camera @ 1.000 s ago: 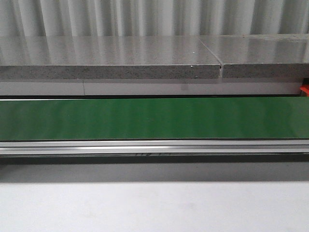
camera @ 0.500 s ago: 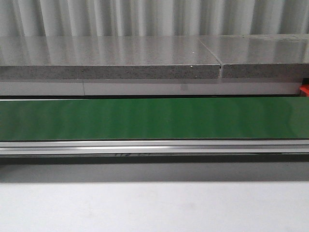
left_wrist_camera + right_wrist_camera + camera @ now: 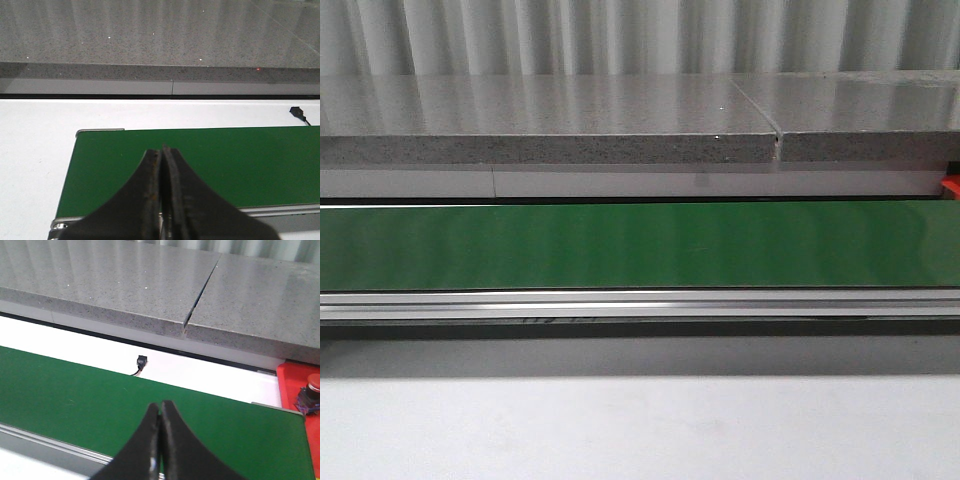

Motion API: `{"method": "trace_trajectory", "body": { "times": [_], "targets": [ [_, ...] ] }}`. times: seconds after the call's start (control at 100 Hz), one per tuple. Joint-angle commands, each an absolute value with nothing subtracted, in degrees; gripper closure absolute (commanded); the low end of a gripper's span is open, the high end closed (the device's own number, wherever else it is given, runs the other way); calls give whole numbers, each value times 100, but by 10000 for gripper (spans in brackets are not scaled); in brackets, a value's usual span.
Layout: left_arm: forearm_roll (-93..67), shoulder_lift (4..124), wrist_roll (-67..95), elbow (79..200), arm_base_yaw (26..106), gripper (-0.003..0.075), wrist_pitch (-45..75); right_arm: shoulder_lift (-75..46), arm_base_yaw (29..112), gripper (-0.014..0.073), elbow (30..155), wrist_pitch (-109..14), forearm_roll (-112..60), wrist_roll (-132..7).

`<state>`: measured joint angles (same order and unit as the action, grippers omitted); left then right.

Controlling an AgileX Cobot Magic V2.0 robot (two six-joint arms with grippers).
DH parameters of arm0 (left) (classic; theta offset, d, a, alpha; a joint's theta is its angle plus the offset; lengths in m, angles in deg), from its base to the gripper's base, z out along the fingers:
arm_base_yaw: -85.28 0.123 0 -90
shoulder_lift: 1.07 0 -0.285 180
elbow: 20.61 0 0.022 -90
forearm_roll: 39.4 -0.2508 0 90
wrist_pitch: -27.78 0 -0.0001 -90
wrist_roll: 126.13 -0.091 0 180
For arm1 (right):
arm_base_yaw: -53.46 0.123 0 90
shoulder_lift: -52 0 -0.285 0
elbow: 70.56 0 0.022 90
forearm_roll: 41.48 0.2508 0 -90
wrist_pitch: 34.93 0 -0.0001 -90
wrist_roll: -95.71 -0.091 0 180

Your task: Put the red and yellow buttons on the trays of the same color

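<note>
We find one red button with a dark base, sitting on the red tray beyond the far end of the green belt, ahead and off to the side of the right end effector. It looks small, rigid and light, likely smooth on its cap, so we would pinch it across the base sides. No yellow button shows anywhere, only a sliver of yellow tray. In the front view only a sliver of the red tray peeks in at the belt's right edge. Our right end effector hangs over the belt, fingers pressed together, holding nothing. The left end effector is likewise closed and empty above the belt's other end, the white desk beside it.
</note>
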<state>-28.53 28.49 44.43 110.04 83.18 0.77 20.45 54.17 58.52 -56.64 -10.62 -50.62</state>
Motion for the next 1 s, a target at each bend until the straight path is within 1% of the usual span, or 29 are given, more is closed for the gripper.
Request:
{"method": "trace_trajectory", "body": {
  "times": [0.0,0.58,0.84,0.99],
  "targets": [
    [-2782,2904,4446,11162,8268,741,499,2027,5422,662,5988,-5352,-961,-4999],
    [-2782,2904,4446,11162,8268,741,499,2033,5422,662,5957,-5301,-961,-4999],
    [-2782,2904,4446,11162,8268,741,499,2039,5422,662,5379,-4664,-459,-4999],
    [-2782,2904,4446,11162,8268,741,499,2065,5422,662,5132,-4589,-487,-5004]
  ]
}}
